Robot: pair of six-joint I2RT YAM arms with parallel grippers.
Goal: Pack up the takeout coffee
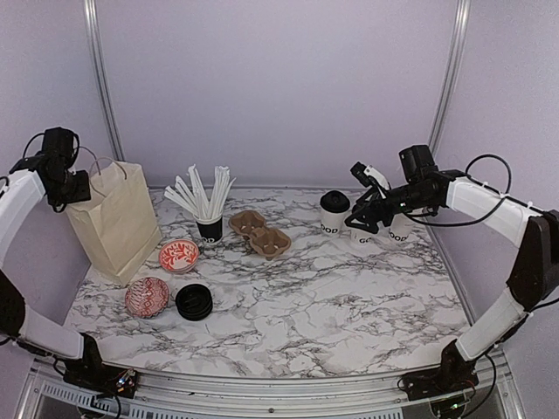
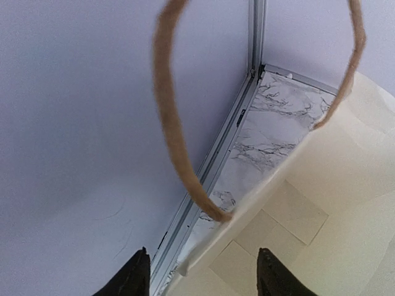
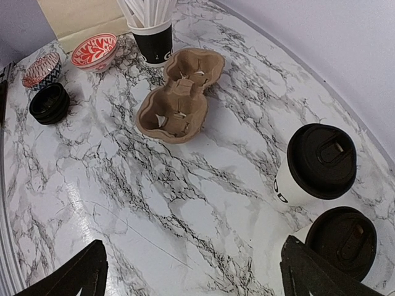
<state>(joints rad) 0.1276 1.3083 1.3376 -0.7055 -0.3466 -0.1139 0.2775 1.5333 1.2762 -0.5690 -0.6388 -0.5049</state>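
Three white takeout coffee cups with black lids stand at the back right: one [image 1: 333,212], one [image 1: 365,236] partly hidden behind my right gripper, and one [image 1: 400,228]. Two of them show in the right wrist view, the farther one [image 3: 321,161] and the nearer one [image 3: 342,237]. My right gripper [image 1: 356,218] is open and empty, above the table just in front of the cups; its midpoint also shows in the right wrist view [image 3: 191,277]. A brown cardboard cup carrier [image 1: 259,234] lies mid-table. My left gripper [image 1: 77,188] is open at the top of the tan paper bag [image 1: 118,223], with the bag's rim [image 2: 259,197] between the fingers.
A black cup of white sticks [image 1: 209,225] stands left of the carrier. Two red-patterned bowls [image 1: 178,255] [image 1: 147,297] and a stack of black lids [image 1: 194,301] sit at front left. The bag's handle [image 2: 176,129] loops in front of the left wrist camera. Walls enclose the table.
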